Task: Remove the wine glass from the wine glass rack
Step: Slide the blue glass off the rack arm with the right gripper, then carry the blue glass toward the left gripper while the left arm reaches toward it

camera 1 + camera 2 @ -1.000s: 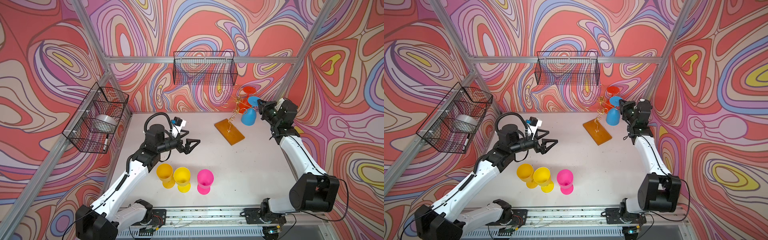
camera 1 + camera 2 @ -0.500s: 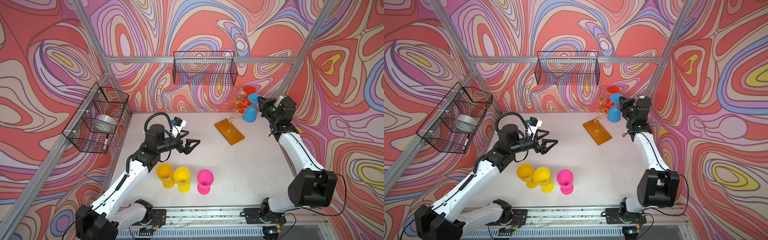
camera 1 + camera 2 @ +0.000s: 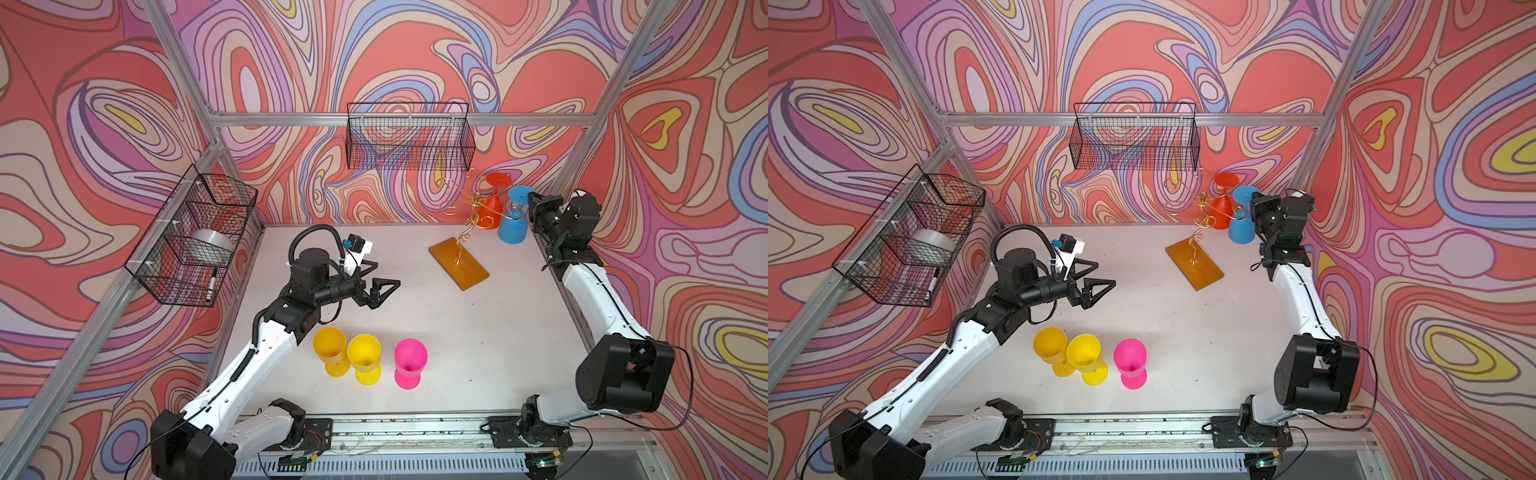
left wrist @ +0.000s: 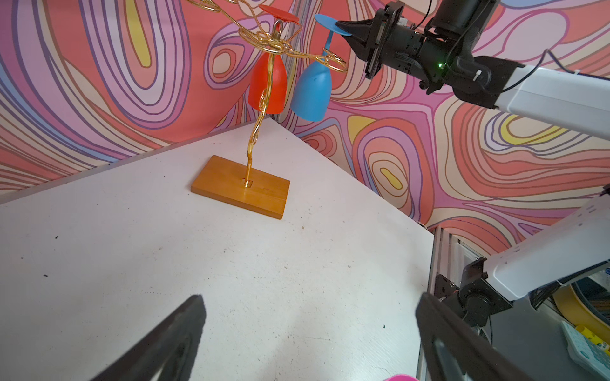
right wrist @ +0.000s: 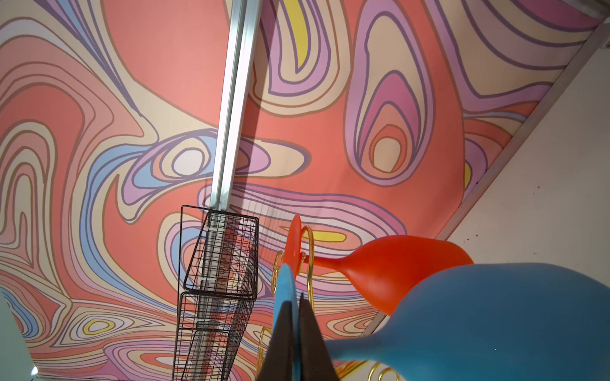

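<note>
Far back at the right corner of the white table [image 3: 457, 353], the right arm [image 3: 594, 295] reaches up tall. Its wrist bends toward the thin gold wire wine glass rack with the flat orange base [image 3: 459, 264]. Its jaws are shut tight on the round foot of the blue plastic wine glass [image 3: 513, 230]. That glass hangs upside down, with its stem at the curly end of a rack arm. It is just beside a red plastic wine glass [image 3: 489, 210] that hangs there too.

The left arm [image 3: 270, 345] stretches high over the middle of the table. Its jaws are wide open and hold nothing. Near the front stand two yellow plastic cups [image 3: 330, 351] and one pink plastic cup [image 3: 410, 359].

Since a second ago, the blue glass has slid a bit to the right, away from the rack's stem along with the right arm. The left arm has not moved.
</note>
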